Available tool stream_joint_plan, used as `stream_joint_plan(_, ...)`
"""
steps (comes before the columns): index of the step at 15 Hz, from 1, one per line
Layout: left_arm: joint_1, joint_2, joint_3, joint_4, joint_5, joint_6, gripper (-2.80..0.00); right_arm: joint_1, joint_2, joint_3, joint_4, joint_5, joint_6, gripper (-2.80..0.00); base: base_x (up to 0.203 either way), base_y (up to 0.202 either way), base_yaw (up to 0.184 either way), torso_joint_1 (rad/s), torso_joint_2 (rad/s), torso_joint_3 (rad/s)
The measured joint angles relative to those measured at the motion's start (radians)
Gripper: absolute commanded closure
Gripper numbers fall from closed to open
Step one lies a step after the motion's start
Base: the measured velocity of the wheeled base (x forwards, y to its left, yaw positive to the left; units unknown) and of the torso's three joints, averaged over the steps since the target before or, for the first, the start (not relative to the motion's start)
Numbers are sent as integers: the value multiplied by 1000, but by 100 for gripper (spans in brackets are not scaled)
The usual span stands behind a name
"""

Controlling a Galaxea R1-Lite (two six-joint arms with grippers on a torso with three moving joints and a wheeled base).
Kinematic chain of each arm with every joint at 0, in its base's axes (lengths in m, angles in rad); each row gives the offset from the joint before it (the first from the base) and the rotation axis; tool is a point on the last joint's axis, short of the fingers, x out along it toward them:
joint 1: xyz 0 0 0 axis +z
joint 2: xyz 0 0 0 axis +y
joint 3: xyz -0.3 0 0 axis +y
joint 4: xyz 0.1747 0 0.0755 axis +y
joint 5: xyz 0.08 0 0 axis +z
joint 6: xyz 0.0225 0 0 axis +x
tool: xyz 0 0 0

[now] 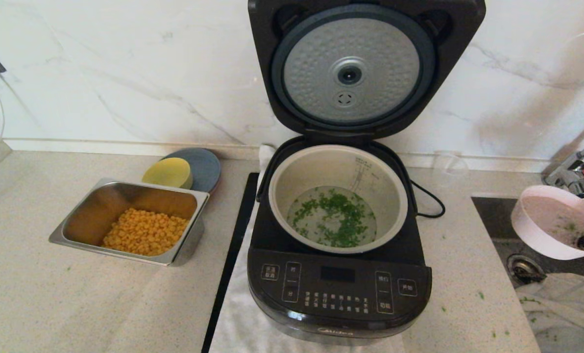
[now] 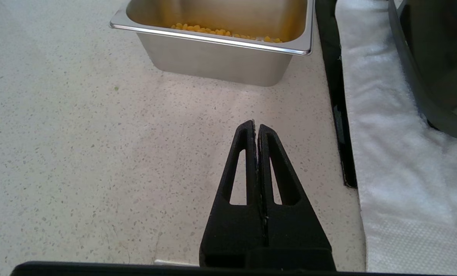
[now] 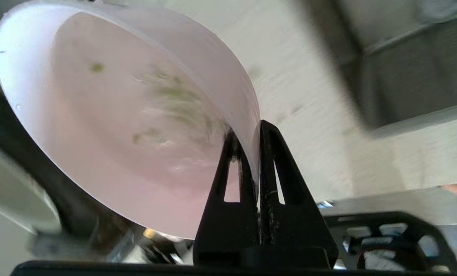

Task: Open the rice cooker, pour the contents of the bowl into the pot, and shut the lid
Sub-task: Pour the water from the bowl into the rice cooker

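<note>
The black rice cooker [image 1: 338, 294] stands in the middle with its lid [image 1: 353, 73] raised upright against the wall. Its white pot [image 1: 338, 169] holds the contents [image 1: 338, 218], chopped green bits spread over the bottom. At the far right, over the sink, my right gripper [image 3: 253, 132] is shut on the rim of the pink-white bowl [image 1: 549, 225] [image 3: 117, 126], which is tilted and carries water with a few green specks. My left gripper [image 2: 255, 126] is shut on nothing, low over the counter left of the cooker.
A steel tray [image 1: 76, 218] [image 2: 221, 63] of corn kernels sits left of the cooker, a yellow bowl [image 1: 168, 173] on a grey plate [image 1: 205, 164] behind it. White towel [image 2: 397, 153] under the cooker. Sink [image 1: 522, 267] and faucet [image 1: 573, 171] at right. A clear cup [image 1: 449, 169] stands by the wall.
</note>
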State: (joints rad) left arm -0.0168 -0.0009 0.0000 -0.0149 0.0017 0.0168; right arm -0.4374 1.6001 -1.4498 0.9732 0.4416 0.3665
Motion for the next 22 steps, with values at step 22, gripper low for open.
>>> stream_joint_plan(22, 0, 0, 0, 0, -1, 0, 0, 1045, 192, -477, -48, -432, 328, 0, 0, 0, 0, 0, 0, 0)
